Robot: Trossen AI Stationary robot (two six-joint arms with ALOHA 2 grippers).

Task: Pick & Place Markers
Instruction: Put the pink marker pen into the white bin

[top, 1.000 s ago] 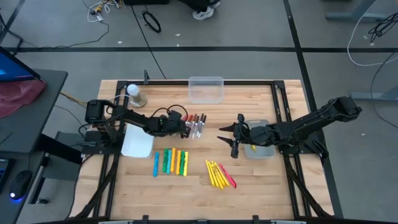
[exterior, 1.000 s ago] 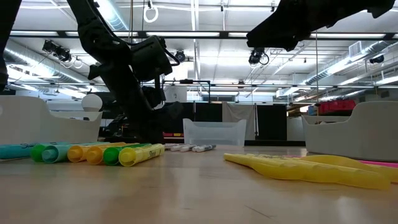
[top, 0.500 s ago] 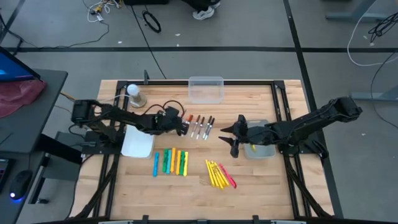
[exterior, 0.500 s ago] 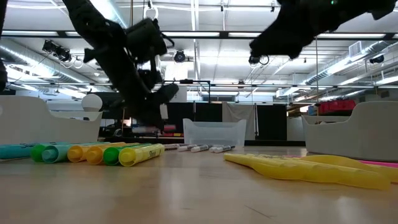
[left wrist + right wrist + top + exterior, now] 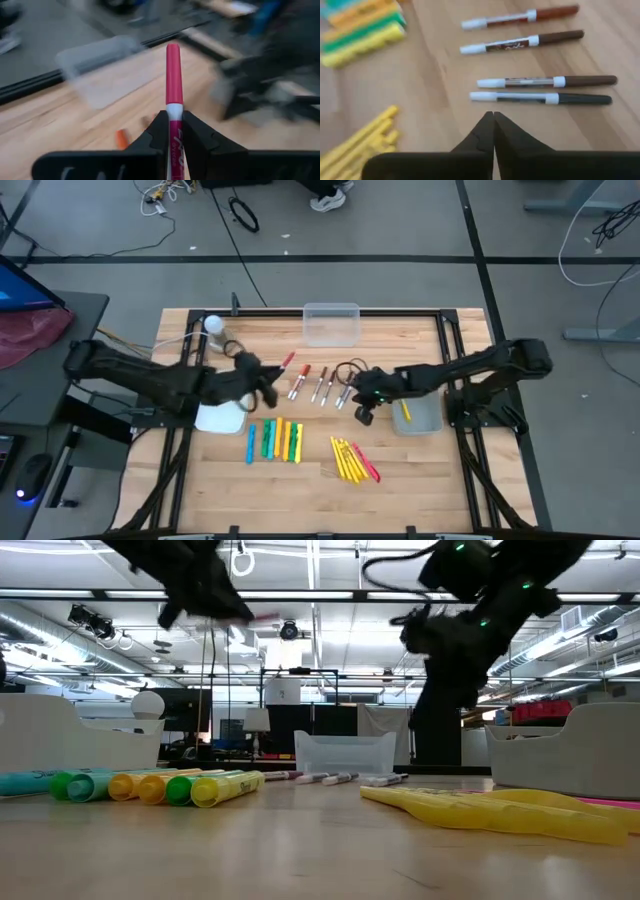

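Note:
My left gripper (image 5: 270, 382) hangs above the table left of centre, shut on a thin white marker with a red cap (image 5: 287, 362); the left wrist view shows my left gripper (image 5: 173, 127) with the cap (image 5: 173, 70) ahead of it. Several thin white markers (image 5: 322, 385) lie flat on the wood mid-table. My right gripper (image 5: 350, 398) is just right of them, shut on nothing; in its wrist view my right gripper (image 5: 493, 116) stops short of the black-capped marker (image 5: 540, 98). Chunky markers (image 5: 275, 440) and slim yellow and red markers (image 5: 352, 460) lie nearer the front. My left gripper pinches the marker's white barrel (image 5: 174, 112) between its two fingers, just behind the red cap. The fingers come from the table's left, only a little below level, and lie along the marker. The marker is lifted clear, its cap sticking out past the fingertips.
A clear container (image 5: 331, 323) stands at the far edge. A white tray (image 5: 220, 415) lies under the left arm, a grey tray (image 5: 420, 417) under the right arm. A white bottle (image 5: 214, 330) stands at the far left. Bare wood shows along the near edge.
My left gripper has risen and drawn back toward the table's left edge, lifting the red-capped marker clear of the thin markers, which now lie more spread out. My right gripper has gone left and down toward those markers, tipped downward, and shut.

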